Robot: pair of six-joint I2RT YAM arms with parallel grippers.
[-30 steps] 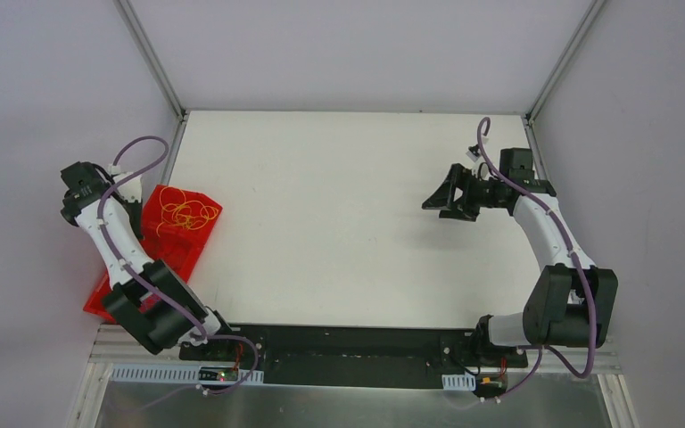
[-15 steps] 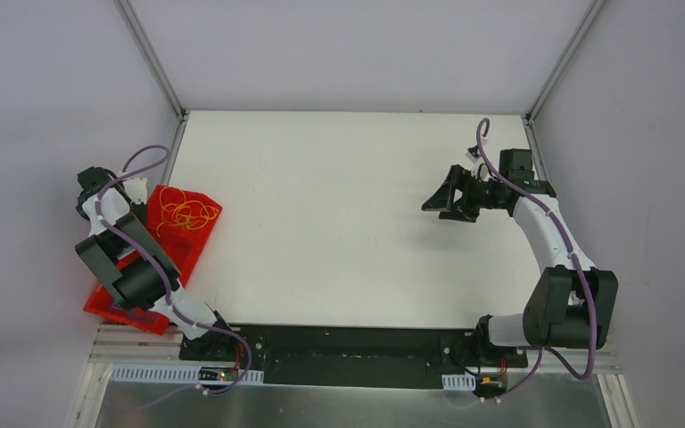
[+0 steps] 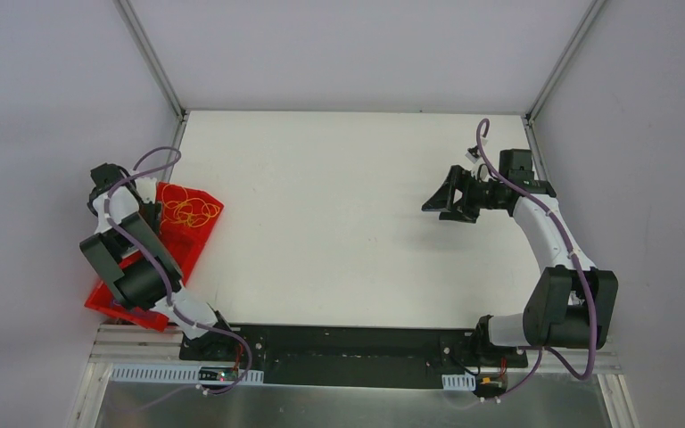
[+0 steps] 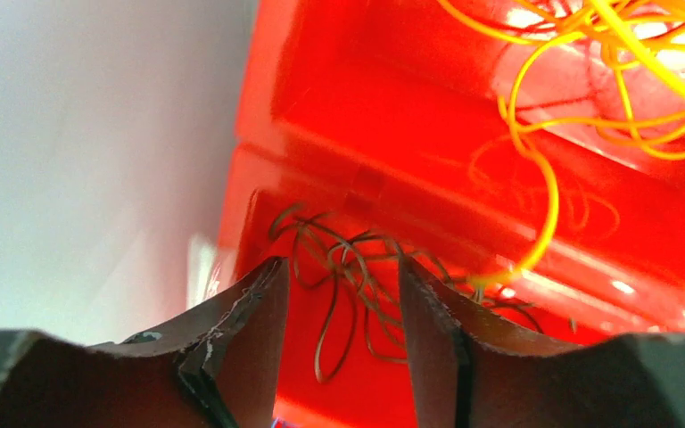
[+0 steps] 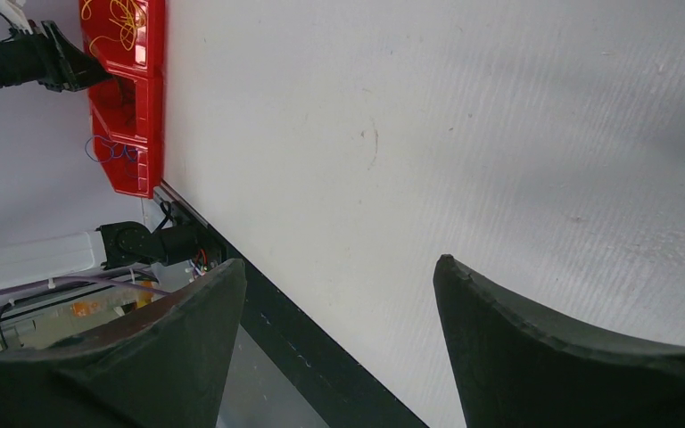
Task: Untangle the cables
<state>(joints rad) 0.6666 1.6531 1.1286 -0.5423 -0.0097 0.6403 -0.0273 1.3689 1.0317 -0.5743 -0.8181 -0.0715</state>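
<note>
So from where I'm standing, all the action is over on the left. There's a red tray point(image 3: 192, 251) sitting skewed at the left edge of the white surface point(image 3: 339, 196), split into compartments running near to far. The yellow cable point(image 3: 187, 212) is a loose curly heap in the far compartment. The black cable point(image 4: 361, 267) is a small tangle in the next compartment toward the near side. The blue cable point(image 5: 107, 150) is a couple of thin loops down at the near end of the tray, and it looks like it pokes a bit past the tray's outer wall, though it's tiny from here.

The left pincer point(image 4: 339, 272) is dipped into the tray right above the black tangle. Its fingers are parted with a fairly narrow gap and nothing is clamped in it. The black strands show through the gap, but I honestly can't tell if the tips touch them. One yellow loop dangles down just to the right of the right finger.

The right pincer point(image 5: 339, 261) is way across on the right side, hanging above bare surface with its fingers spread wide and holding nothing, well apart from the tray and all three cables.
</note>
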